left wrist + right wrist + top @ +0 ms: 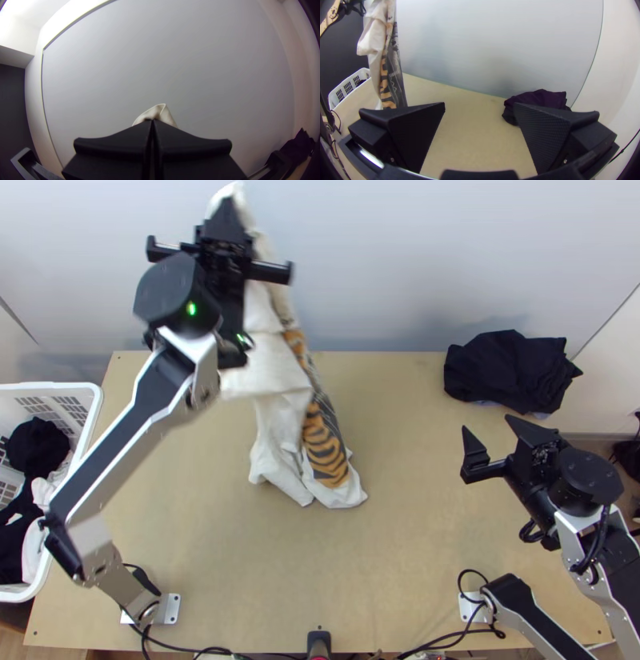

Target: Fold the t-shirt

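A white t-shirt (272, 352) with an orange and black tiger-stripe print hangs bunched from my left gripper (226, 214), high at the table's far side, its lower end over the table's middle. In the left wrist view, my left gripper (152, 121) is shut on the shirt, and a bit of white cloth (160, 111) rises beyond its tips. My right gripper (490, 430) stands open over the table's right part, holding nothing. Between the wide-apart fingers of the right gripper (479, 105) the tabletop shows; the hanging t-shirt (380, 43) is well off to one side.
A dark bunched cloth (512, 370) lies at the table's far right corner. A white basket (94, 412) with black and white clothes stands beside the table's left edge. Behind the table rises a pale wall (384, 260). Cables run along the near edge.
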Robot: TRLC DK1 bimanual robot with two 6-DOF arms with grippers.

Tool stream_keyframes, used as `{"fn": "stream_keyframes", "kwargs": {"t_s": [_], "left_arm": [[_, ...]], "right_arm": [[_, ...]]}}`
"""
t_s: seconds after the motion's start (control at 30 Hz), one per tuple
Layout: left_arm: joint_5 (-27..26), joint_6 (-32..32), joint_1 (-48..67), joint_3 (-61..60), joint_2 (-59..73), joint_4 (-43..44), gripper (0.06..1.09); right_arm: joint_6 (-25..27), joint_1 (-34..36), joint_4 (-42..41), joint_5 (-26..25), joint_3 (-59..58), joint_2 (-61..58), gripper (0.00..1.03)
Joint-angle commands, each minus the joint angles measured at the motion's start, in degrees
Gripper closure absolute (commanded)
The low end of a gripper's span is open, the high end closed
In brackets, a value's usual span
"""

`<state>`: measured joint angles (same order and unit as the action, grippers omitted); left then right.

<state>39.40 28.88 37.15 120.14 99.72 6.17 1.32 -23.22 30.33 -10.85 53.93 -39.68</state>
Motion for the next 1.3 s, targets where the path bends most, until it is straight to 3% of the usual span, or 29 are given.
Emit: {"fn": "stream_keyframes", "kwargs": {"t_s": [0.0, 0.17, 0.4, 0.7, 0.93, 0.97, 1.0, 1.03, 1.07, 1.27], "left_arm": [[-5.6, -7.4, -21.1, -8.1, 2.1, 0.7, 1.05], [-9.0, -10.1, -31.9, -17.1, 1.1, 0.9, 1.05], [-14.6, -9.2, -40.5, -40.9, -5.9, 9.8, 1.05], [-17.2, -9.5, -37.6, -71.4, -29.5, 8.3, 1.05], [-18.0, -9.7, -38.7, -82.9, -39.1, 3.6, 1.03], [-18.0, -10.7, -39.2, -83.0, -39.9, 1.0, 0.93], [-19.0, -11.7, -39.4, -82.9, -40.8, -2.1, 0.71], [-21.2, -13.0, -40.4, -82.8, -41.7, -5.3, 0.34], [-23.5, -14.1, -41.4, -82.6, -42.7, -7.5, 0.07], [-26.1, -17.5, -45.5, -82.2, -49.0, -9.7, 0.1]], "right_arm": [[-0.9, 0.1, -0.8, 1.4, -1.1, -0.4, 0.07], [-0.8, 0.1, -0.8, 1.8, -2.3, -0.5, 0.07], [-2.6, -0.1, -1.3, 5.8, -5.1, -1.5, 0.07], [-2.7, -0.5, -1.8, 6.0, -5.2, -4.3, 0.07], [-9.2, -0.9, -1.8, 11.5, -5.3, -7.3, 0.07], [-10.6, -0.9, -1.4, 13.0, -5.2, -8.1, 0.07], [-12.0, -0.9, -1.1, 14.4, -5.3, -9.1, 0.07], [-13.5, -0.9, -0.4, 15.8, -5.4, -10.2, 0.07], [-14.8, -1.5, 0.1, 17.3, -5.6, -11.5, 0.07], [-17.9, -4.6, -1.1, 21.8, -7.5, -15.3, 0.06]]}}
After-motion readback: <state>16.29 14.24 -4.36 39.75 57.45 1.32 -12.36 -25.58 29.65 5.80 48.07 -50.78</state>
